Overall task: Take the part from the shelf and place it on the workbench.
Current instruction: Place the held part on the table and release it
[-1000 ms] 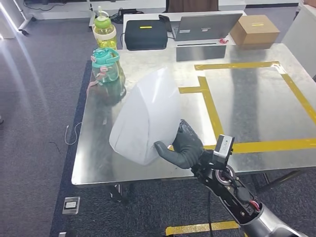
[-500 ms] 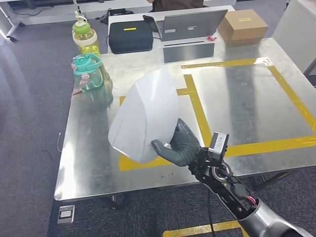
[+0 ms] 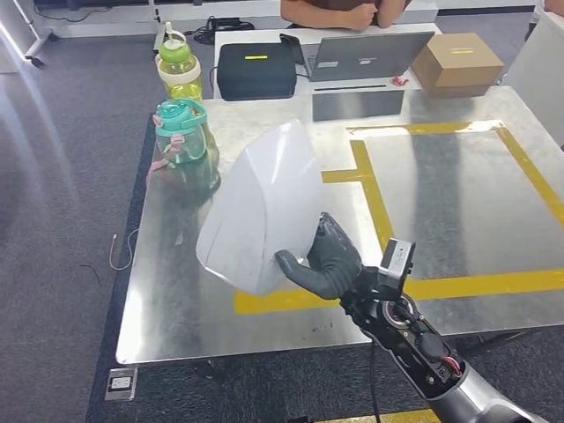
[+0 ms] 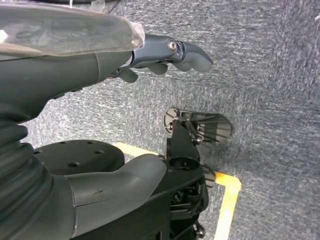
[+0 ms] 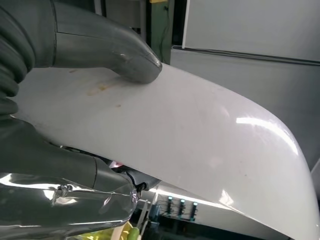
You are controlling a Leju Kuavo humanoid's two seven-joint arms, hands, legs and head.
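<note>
While the right hand (image 3: pixel 330 262) holds the white part (image 3: pixel 263 207) clamped between thumb and fingers, above the counter (image 3: pixel 465 194) near its front edge, the step looks like carry-to-place; part not set down yet. Next move, my guess: lower it onto bare metal, maybe toward 2 o'clock inside the yellow tape square (image 3: pixel 376 199), keeping away from the water jugs (image 3: pixel 182 132) at 10 o'clock. Right wrist view shows the thumb (image 5: pixel 128 55) pressed flat on the part's curved skin, which head view also shows. Left hand (image 4: pixel 166 52) hangs over carpet, fingers apart, holding nothing.
</note>
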